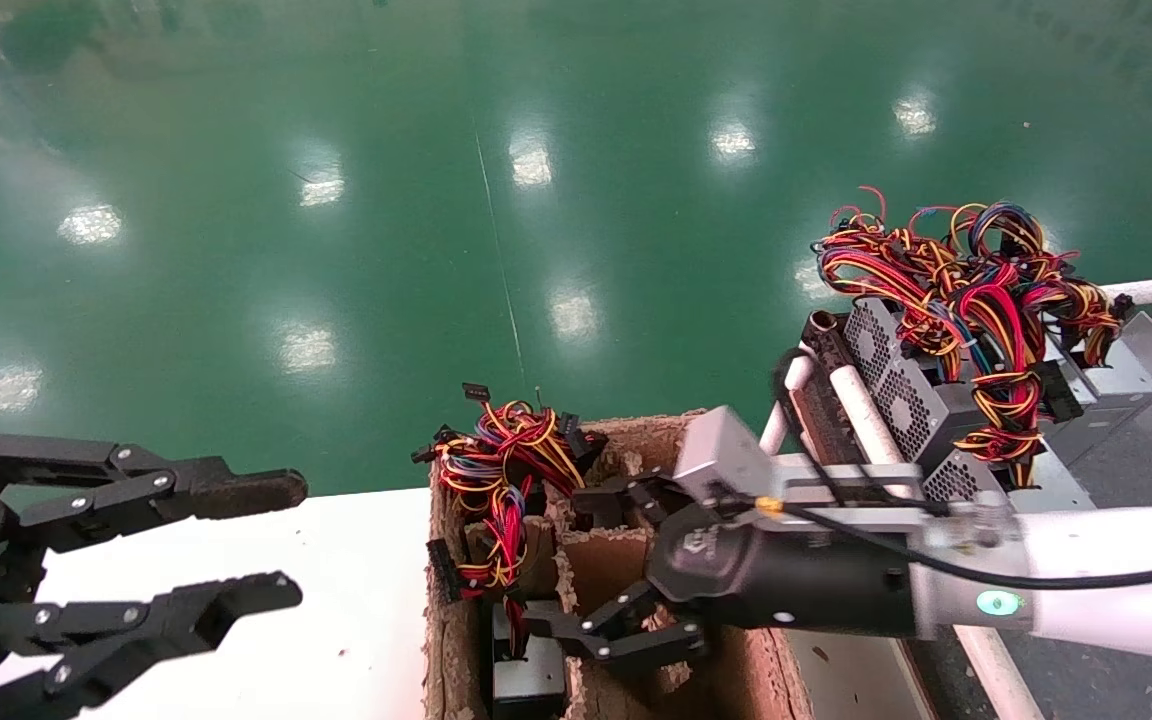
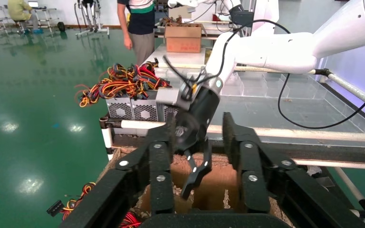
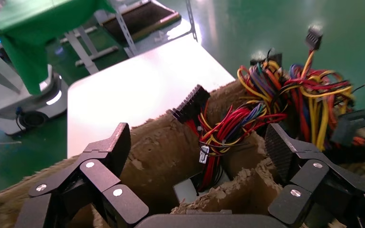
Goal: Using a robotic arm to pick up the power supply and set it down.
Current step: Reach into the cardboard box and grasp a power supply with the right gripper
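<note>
The robotic arm (image 1: 1116, 590) reaches from the right into a torn cardboard box (image 1: 446, 620) with dividers. Its gripper, my right one (image 1: 558, 560), stands open inside the box, holding nothing. Down in a compartment lies a power supply (image 1: 528, 680), a silver-grey box (image 3: 190, 190) between the open fingers (image 3: 116, 145), which do not touch it. Its red, yellow and blue wire bundle (image 3: 266, 99) rises beside the box's left rim. My all-black left gripper (image 1: 286, 540) hangs open over the white table (image 1: 356, 590), left of the box.
Several more power supplies (image 1: 911, 400) with tangled wires sit stacked on a rack behind a white pipe rail (image 1: 861, 410) at the right. The green floor lies beyond the table. In the left wrist view a person (image 2: 140, 23) stands far off by another carton (image 2: 184, 38).
</note>
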Motion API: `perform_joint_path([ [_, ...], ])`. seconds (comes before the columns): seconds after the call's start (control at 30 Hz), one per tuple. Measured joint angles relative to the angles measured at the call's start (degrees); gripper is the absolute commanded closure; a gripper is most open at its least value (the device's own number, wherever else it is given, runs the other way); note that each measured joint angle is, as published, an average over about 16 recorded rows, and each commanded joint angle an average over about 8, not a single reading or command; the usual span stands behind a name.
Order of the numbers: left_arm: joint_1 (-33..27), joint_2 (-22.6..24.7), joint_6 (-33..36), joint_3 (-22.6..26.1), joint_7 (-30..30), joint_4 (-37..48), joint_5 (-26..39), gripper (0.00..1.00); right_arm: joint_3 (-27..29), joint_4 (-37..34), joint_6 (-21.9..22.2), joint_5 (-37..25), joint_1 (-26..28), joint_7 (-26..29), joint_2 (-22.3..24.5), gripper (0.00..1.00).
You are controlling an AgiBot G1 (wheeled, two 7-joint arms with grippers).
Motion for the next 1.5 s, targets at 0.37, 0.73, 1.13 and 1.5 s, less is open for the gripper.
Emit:
perform_joint_path([
  [0.37, -0.01, -0.01, 0.0, 0.02, 0.01, 0.0, -0.01, 0.0, -2.68, -1.98, 5.1, -4.51, 0.1, 3.34, -5.04, 1.0],
  [0.73, -0.02, -0.01, -0.01, 0.04, 0.02, 0.0, -0.02, 0.0, -3.44, -3.02, 8.2, -6.07, -0.49, 4.54, -7.39, 1.0],
  [1.13, -0.03, -0.02, -0.01, 0.07, 0.03, 0.0, -0.04, 0.0, -4.11, -2.28, 11.38, -8.37, -1.11, 5.94, -8.21, 1.0],
  [1.5, -0.03, -0.03, -0.02, 0.09, 0.04, 0.0, -0.05, 0.0, -4.3, -0.72, 12.51, -9.0, -1.75, 7.12, -8.07, 1.0],
])
